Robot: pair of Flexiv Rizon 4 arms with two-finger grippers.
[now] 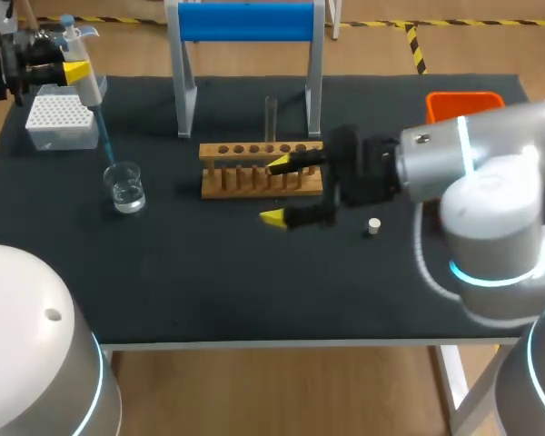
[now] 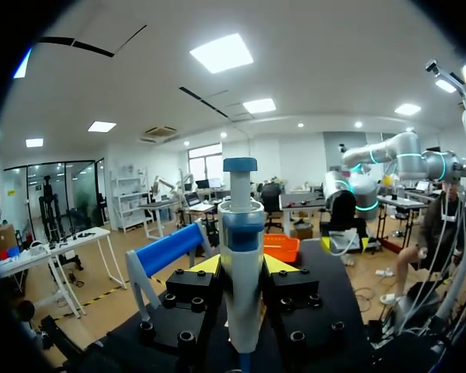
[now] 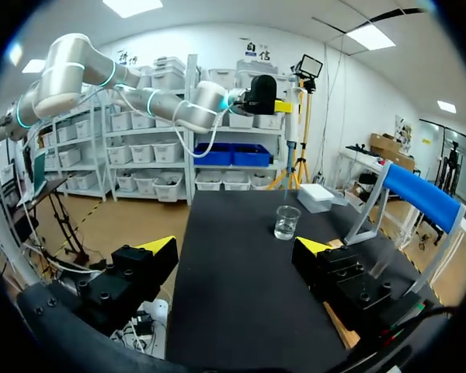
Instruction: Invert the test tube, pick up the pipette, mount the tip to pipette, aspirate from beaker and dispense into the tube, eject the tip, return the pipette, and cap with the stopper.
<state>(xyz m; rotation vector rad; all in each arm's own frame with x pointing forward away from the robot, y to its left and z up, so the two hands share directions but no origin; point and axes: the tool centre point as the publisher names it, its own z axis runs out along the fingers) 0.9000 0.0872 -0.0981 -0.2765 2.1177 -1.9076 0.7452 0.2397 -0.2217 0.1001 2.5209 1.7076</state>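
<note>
Left end effector [image 1: 73,69] held pipette [image 1: 91,86] tight; beaker [image 1: 125,186] sat below it. Best go straight down, dip tip in water only. Right end effector [image 1: 277,192] gaped wide beside rack [image 1: 262,169].

Bright, even light from ceiling panels [image 2: 224,53] falls on the black table [image 1: 254,291], leaving only faint, soft shadows.

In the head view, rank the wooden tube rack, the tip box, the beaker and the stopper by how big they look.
1. wooden tube rack
2. tip box
3. beaker
4. stopper
The tip box sits farther back on the table than the beaker, yet it looks bigger, so the order holds.
</note>
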